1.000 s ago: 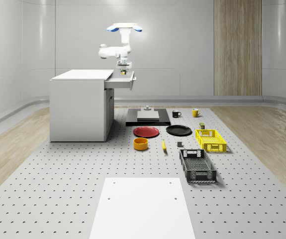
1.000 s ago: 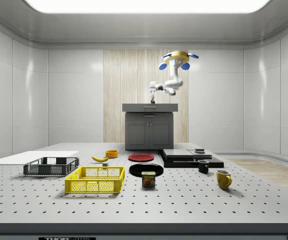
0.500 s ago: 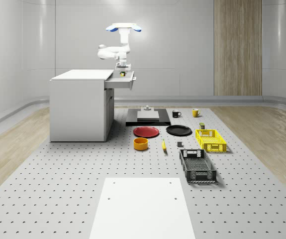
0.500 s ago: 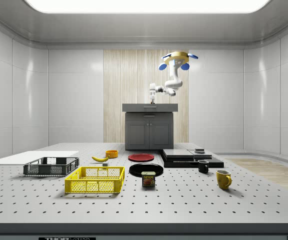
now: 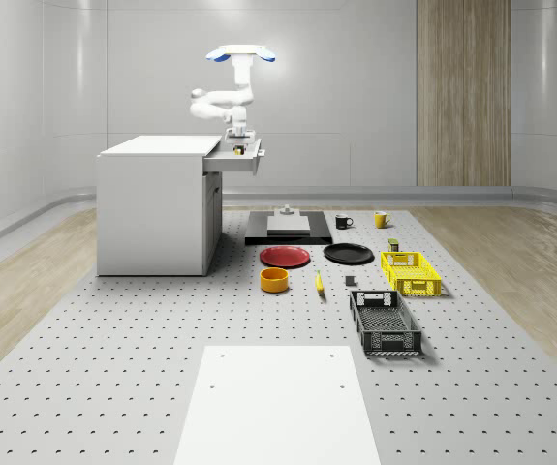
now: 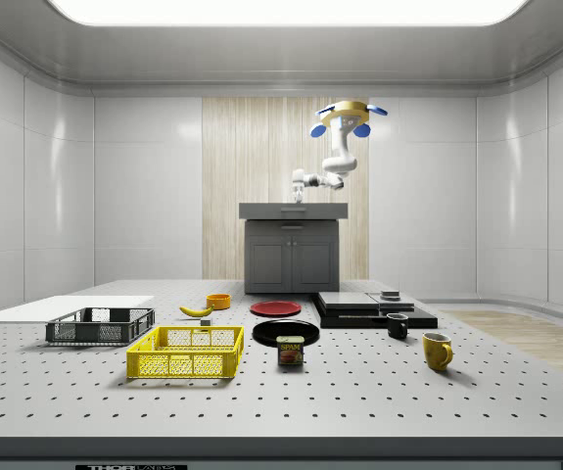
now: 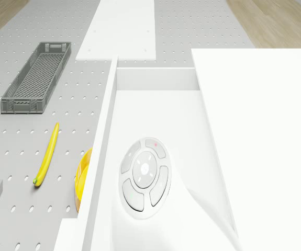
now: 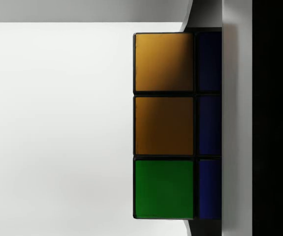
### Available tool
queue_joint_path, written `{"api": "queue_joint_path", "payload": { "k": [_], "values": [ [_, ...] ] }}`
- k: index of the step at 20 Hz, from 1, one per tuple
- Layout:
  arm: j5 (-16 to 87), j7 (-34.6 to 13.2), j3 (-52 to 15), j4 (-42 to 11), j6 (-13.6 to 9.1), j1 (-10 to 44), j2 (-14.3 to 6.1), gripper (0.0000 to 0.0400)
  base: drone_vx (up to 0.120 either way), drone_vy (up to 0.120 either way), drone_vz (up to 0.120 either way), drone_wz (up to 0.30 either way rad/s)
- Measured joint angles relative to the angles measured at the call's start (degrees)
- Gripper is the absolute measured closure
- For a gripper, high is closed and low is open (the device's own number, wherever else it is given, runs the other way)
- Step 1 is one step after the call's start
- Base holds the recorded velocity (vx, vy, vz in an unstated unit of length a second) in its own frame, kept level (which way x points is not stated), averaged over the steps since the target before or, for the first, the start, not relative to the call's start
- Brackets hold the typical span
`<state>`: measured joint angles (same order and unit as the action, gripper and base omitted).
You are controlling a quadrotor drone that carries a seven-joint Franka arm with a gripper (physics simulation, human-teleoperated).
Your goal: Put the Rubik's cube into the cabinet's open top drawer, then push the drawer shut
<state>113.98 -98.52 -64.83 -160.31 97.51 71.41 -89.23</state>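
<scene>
Hanging low over the open top drawer (image 5: 240,159), upper centre of the whole-scene view, the gripper (image 5: 238,141) hides its finger state (cannot tell). Rubik's cube (image 8: 164,125) seems just above the drawer floor; release squarely, then retreat. Drone (image 5: 242,53) hovers overhead.

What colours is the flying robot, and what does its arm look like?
The drone on top is white with blue rotor parts in the whole-scene view, and shows a yellowish ring in the side view. Its arm is glossy white, made of rounded, tube-like segments joined at bends. The gripper end looks white and grey.
</scene>
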Motion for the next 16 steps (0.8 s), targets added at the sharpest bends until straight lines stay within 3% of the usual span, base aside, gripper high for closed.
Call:
{"api": "queue_joint_path", "payload": {
  "k": [6,11,16],
  "values": [
    [2.9,0.1,2.9,1.3,0.6,0.5,0.9,0.0075,0.000,0.000,0.000,0.000],
    [3.3,0.4,3.2,1.3,0.2,0.3,1.4,0.0023,0.000,0.000,0.000,0.000],
    [1.7,0.6,1.2,0.3,-1.2,-0.5,1.7,0.0007,-0.024,0.016,0.112,0.000]
  ]
}}
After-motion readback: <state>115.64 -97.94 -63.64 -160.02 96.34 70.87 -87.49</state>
